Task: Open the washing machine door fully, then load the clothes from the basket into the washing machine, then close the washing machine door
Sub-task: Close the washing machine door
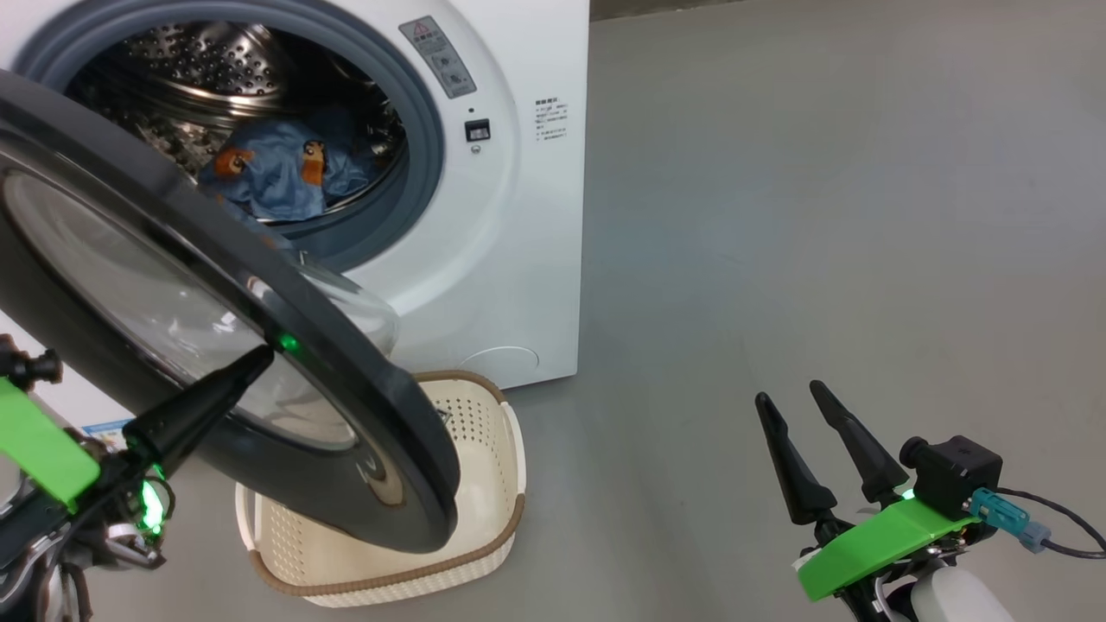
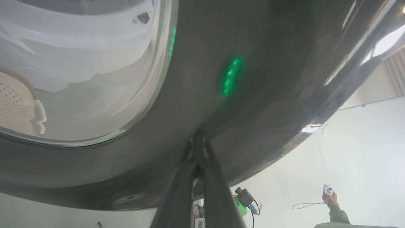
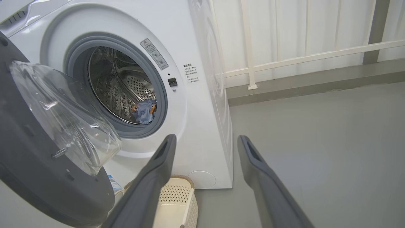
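Closed left gripper (image 1: 259, 356) touches the washing machine door (image 1: 406, 466) rim; right gripper (image 1: 788, 393) spread, apart.

The washing machine door (image 1: 173, 294) has a glossy black rim, slick enough to mirror a green light, and its glass bowl (image 3: 63, 114) is clear and smooth. The washing machine (image 1: 518, 259) wears smooth white enamel-like panels. Its drum (image 1: 207, 60) is shiny perforated steel, ringed by a matt grey rubber seal (image 1: 422, 130). The clothes (image 1: 285, 168) are soft, crumpled blue cloth. The basket (image 1: 484, 449) is cream perforated plastic with a brown woven-look band. My left gripper (image 1: 263, 354) and right gripper (image 1: 788, 393) have matt dark plastic fingers. The floor (image 1: 821, 216) is smooth, matt grey.
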`<state>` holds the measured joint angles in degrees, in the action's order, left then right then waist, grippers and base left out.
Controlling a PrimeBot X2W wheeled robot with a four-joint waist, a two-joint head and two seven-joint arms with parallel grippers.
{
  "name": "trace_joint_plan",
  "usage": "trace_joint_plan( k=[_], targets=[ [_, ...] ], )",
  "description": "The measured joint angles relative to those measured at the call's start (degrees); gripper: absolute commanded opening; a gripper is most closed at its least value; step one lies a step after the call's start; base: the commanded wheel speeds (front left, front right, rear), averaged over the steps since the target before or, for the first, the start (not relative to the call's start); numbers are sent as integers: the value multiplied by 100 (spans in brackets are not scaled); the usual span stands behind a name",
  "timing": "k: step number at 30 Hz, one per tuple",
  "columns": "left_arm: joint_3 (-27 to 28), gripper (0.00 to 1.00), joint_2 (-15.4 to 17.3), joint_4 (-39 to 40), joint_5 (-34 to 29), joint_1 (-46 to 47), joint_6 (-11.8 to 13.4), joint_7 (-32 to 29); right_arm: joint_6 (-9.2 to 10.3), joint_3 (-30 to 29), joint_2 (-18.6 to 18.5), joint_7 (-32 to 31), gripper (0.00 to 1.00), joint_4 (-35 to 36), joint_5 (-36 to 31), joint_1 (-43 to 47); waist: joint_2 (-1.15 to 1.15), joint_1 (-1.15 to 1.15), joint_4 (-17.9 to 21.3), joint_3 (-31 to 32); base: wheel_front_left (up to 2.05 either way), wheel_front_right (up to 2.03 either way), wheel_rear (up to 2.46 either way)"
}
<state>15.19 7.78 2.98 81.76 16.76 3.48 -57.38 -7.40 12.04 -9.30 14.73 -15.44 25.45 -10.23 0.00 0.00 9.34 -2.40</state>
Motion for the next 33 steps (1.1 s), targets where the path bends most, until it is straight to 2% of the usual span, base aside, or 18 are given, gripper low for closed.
trace_joint_plan(
  k=[10, 17, 18, 20, 21, 22, 23, 30, 33],
  targets=[
    [-63, 0, -138, -240, -130, 222, -135, 200, 0, -25, 18, 0, 100, -4, 0, 0, 0, 0, -189, -3, 0, 0, 0],
    [-114, 0, -158, -191, -250, 226, -375, 309, 0, -40, 23, 0, 100, -4, 0, 0, 0, 0, -453, 25, 0, 0, 0],
    [-113, 10, -155, -174, -277, 227, -387, 348, 0, -40, 22, 0, 100, -4, 0, 0, 0, 0, -480, 25, 0, 0, 0],
    [-102, 60, -146, -138, -285, 227, -434, 377, 0, -42, 23, 0, 100, -4, 0, 0, 0, 0, -528, 26, 0, 0, 0],
    [-92, 60, -148, -111, -285, 227, -454, 402, 0, -45, 23, 0, 100, -4, 0, 0, 0, 0, -548, 27, 0, 0, 0],
    [-75, 91, -152, -82, -285, 227, -489, 441, 0, -59, 23, 0, 100, -4, 0, 0, 0, 0, -567, 27, 0, 0, 0],
    [-46, 100, -153, -56, -292, 226, -532, 501, 0, -75, 23, 0, 100, -3, -1, 0, 0, 0, -585, 25, 0, 0, 0],
    [119, 100, -192, 178, -669, 54, -838, 1035, 0, -91, 27, 0, 100, 22, -1, -1, 0, 0, -599, -20, 0, 0, 0],
    [130, 100, -197, 302, -1077, -235, -956, 1404, 0, -109, 22, 0, 100, 37, -1, -1, 0, 0, -580, -50, 0, 0, 0]
  ],
)
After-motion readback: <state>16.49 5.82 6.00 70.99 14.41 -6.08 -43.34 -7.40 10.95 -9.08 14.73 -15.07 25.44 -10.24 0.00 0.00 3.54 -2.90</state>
